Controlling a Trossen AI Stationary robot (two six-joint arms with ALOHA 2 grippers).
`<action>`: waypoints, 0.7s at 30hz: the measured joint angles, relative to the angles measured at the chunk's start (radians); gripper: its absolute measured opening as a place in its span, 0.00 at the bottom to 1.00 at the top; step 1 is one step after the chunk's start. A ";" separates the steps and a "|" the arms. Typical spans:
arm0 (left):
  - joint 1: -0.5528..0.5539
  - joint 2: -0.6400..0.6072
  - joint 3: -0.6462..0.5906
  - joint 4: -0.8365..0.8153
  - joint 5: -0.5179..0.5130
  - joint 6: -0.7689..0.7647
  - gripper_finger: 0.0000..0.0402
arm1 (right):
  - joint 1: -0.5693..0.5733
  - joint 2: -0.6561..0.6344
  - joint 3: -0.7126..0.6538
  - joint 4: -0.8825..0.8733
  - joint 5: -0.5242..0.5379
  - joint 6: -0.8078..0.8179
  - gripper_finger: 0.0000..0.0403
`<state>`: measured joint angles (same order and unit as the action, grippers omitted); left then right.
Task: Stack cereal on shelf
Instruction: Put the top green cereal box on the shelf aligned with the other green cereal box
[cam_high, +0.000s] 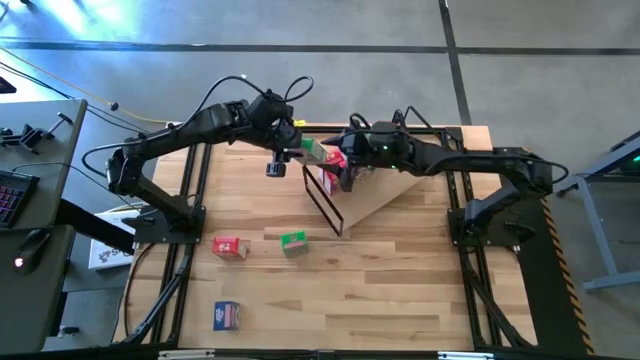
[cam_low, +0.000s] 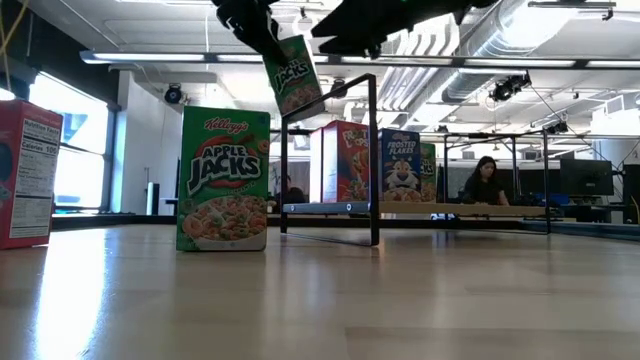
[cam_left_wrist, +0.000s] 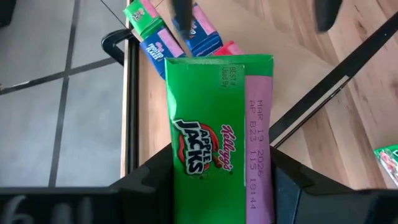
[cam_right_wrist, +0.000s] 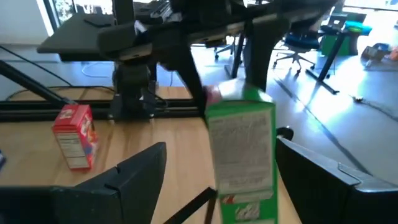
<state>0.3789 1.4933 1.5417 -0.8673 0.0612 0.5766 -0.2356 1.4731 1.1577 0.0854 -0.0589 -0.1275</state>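
A green Apple Jacks cereal box (cam_left_wrist: 217, 124) hangs in the air above the shelf's left end, with my left gripper (cam_high: 298, 150) shut on it. My right gripper (cam_high: 346, 170) is open; its fingers (cam_right_wrist: 140, 171) stand on either side of the same box (cam_right_wrist: 242, 149). The shelf (cam_high: 385, 195) is a slanted plywood board with a black wire frame (cam_high: 322, 200). Red, blue and green boxes (cam_low: 380, 165) stand upright on it. My left gripper pinches the green box between its two fingers (cam_left_wrist: 149, 186), at the box's end nearest the wrist (cam_left_wrist: 214, 186). The fingers slant down from the table's left. The box is lifted clear and hangs tilted below the gripper (cam_low: 295, 75), its printed front showing.
Three loose boxes are on the tabletop near the left-front: a red one (cam_high: 230, 247), a green one (cam_high: 293, 241) and a blue one (cam_high: 228, 316). In the low view the green one (cam_low: 222, 180) stands upright. A person sits beyond the table (cam_low: 485, 180).
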 joint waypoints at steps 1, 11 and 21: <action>-0.003 0.000 0.000 0.000 0.001 0.000 0.38 | 0.000 0.009 0.013 -0.004 0.002 -0.006 0.72; -0.020 0.000 0.000 0.004 0.015 -0.017 0.38 | -0.007 0.079 0.075 -0.016 0.024 -0.020 0.72; -0.020 0.000 0.000 0.005 0.015 -0.034 0.38 | -0.007 0.098 0.093 -0.007 0.009 -0.054 0.67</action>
<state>0.3588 1.4935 1.5417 -0.8626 0.0761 0.5423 -0.2424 1.5715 1.2503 0.0784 -0.0495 -0.1818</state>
